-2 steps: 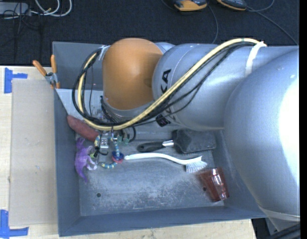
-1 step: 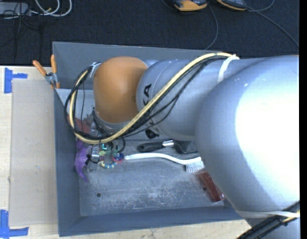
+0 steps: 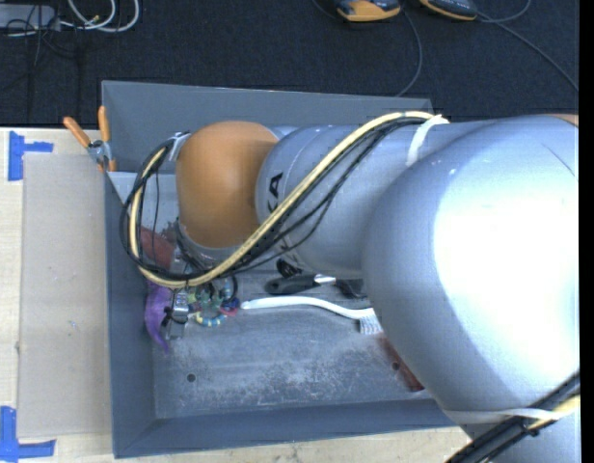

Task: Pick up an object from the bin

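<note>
Arm (image 3: 451, 258) in from the right, low over the left part of the grey metal bin (image 3: 268, 384). Gripper (image 3: 197, 307) is under the orange wrist cover (image 3: 220, 181); we cannot tell whether it is apart or together. Crumpled purple piece (image 3: 159, 316) lies just beside it, toward the left wall. White curved plastic handle (image 3: 297, 305) lies to its right, with a black piece (image 3: 289, 284) just behind.

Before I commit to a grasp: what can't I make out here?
Camera view, all hidden by the arm:
Purple thing at the left of the bin: top covered, kind unclear.
White handled thing mid-bin: right end covered.
Red thing front right: mostly covered.
Right half of the bin: contents unseen.
</note>
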You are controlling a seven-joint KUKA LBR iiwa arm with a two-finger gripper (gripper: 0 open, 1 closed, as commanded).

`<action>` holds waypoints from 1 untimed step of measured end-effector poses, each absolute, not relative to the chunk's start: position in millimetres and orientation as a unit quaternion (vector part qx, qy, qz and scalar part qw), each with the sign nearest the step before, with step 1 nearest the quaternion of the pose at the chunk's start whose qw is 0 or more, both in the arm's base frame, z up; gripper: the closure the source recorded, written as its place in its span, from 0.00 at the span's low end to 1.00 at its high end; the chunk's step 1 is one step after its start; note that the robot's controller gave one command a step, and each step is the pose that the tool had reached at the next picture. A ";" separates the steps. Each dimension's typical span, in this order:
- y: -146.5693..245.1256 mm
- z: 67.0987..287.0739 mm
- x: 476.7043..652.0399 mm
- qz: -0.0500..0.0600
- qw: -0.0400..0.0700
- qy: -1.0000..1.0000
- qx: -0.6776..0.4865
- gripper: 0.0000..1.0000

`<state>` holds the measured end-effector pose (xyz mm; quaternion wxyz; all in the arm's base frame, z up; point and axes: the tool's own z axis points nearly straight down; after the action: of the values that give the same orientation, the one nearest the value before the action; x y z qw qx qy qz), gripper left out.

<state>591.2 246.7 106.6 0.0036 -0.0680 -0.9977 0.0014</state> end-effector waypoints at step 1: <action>246.6 85.4 600.0 0.000 0.000 -0.997 -0.083 0.00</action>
<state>600.0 246.6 85.4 0.0003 -0.0828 -0.9966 -0.0001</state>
